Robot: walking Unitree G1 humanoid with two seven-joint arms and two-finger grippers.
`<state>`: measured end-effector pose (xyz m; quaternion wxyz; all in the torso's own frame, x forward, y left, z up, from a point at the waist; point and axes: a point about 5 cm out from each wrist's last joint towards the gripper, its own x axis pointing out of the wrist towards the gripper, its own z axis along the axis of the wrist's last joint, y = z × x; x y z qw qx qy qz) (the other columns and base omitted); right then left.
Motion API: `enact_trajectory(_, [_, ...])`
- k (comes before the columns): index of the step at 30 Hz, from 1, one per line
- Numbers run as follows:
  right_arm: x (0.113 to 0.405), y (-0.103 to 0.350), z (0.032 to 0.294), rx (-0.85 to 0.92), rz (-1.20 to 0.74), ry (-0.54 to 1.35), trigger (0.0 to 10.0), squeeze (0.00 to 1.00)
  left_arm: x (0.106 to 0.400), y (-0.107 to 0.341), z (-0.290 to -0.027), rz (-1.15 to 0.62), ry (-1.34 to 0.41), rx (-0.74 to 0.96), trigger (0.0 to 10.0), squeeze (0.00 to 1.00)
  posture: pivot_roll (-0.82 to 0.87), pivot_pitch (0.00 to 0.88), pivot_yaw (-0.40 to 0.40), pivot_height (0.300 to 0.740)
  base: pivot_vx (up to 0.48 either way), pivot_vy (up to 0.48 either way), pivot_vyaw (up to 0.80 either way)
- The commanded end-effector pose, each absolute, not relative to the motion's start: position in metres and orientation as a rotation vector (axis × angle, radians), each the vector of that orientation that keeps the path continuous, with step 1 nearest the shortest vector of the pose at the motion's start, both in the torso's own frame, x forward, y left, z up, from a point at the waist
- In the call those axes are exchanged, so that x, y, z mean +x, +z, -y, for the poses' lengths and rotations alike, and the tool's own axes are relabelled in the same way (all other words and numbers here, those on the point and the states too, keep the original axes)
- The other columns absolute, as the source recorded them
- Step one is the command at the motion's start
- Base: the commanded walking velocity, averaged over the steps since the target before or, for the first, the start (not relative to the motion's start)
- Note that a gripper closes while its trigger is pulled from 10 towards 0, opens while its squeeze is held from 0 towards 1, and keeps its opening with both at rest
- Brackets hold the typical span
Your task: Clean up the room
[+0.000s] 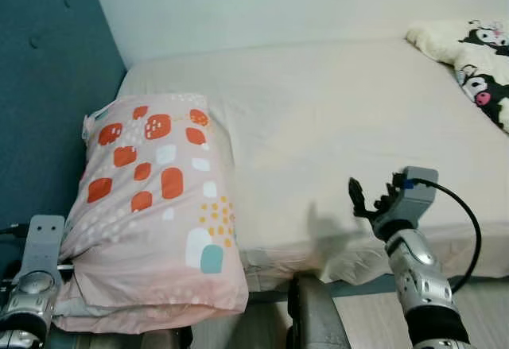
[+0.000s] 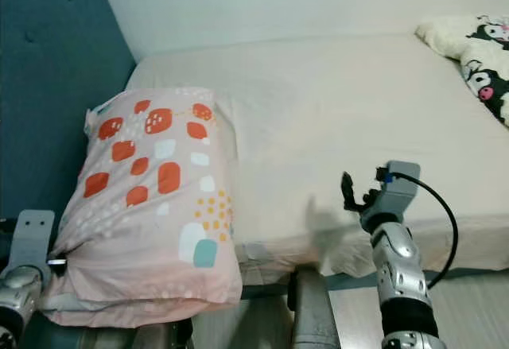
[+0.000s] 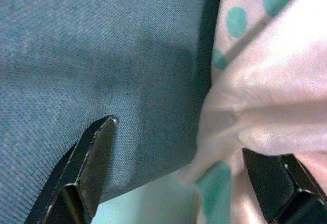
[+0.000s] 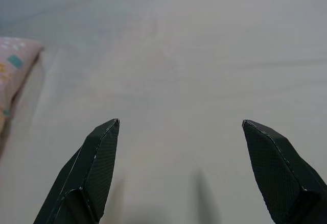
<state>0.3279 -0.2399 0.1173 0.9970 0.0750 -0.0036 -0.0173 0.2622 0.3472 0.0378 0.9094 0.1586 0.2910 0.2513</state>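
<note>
A pink pillow with orange, white and teal patches lies on the left end of the bed, and its near end hangs over the front edge. My left arm is at the pillow's near left corner. In the left wrist view, my left gripper is open between the blue padded panel and the pillow's cover, with the fabric edge against one finger. My right gripper is open and holds nothing, just above the cream sheet near the bed's front edge.
A cream plush throw with black-and-white cartoon figures lies at the bed's far right corner. The blue padded headboard stands along the left, with a white wall behind. Wooden floor shows at the lower right, in front of the bed.
</note>
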Motion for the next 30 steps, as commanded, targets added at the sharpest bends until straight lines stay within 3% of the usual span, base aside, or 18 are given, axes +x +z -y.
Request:
enact_trajectory(1, [0.328, 0.113, 0.238, 0.167, 0.000, -0.029, 10.0, 0.00, 0.239, 0.023, -0.358, -0.693, 0.480, 0.308, 10.0, 0.00, -0.03, 0.192, 0.002, 0.596, 0.000, 0.000, 0.00])
enact_trajectory(6, [0.329, 0.113, 0.239, 0.166, -0.002, -0.028, 10.0, 0.00, 0.249, 0.023, -0.338, -0.599, 0.257, 0.106, 10.0, 0.00, -0.02, 0.190, -0.002, 0.596, 0.000, 0.000, 0.00])
enact_trajectory(9, [0.330, 0.112, 0.239, 0.170, -0.005, -0.024, 10.0, 0.00, 0.264, 0.046, -0.319, -0.396, 0.056, -0.221, 10.0, 0.00, -0.01, 0.187, -0.006, 0.596, 0.000, 0.000, 0.00])
enact_trajectory(13, [0.330, 0.112, 0.238, 0.172, -0.005, -0.022, 10.0, 0.00, 0.268, 0.058, -0.317, -0.312, 0.017, -0.306, 10.0, 0.00, -0.01, 0.184, -0.007, 0.596, 0.000, 0.000, 0.00])
enact_trajectory(15, [0.333, 0.114, 0.236, 0.180, 0.002, -0.011, 10.0, 0.00, 0.276, 0.087, -0.323, -0.117, 0.003, -0.467, 10.0, 0.00, -0.01, 0.179, -0.008, 0.596, 0.000, 0.000, 0.00])
enact_trajectory(24, [0.337, 0.116, 0.234, 0.208, 0.014, 0.003, 10.0, 0.00, 0.277, 0.124, -0.343, 0.158, 0.003, -0.635, 10.0, 0.00, -0.01, 0.175, -0.015, 0.596, 0.000, 0.000, 0.00])
enact_trajectory(30, [0.341, 0.119, 0.231, 0.227, 0.018, 0.018, 10.0, 0.00, 0.272, 0.125, -0.343, 0.144, -0.005, -0.605, 10.0, 0.00, 0.00, 0.173, -0.026, 0.596, 0.000, 0.000, 0.00])
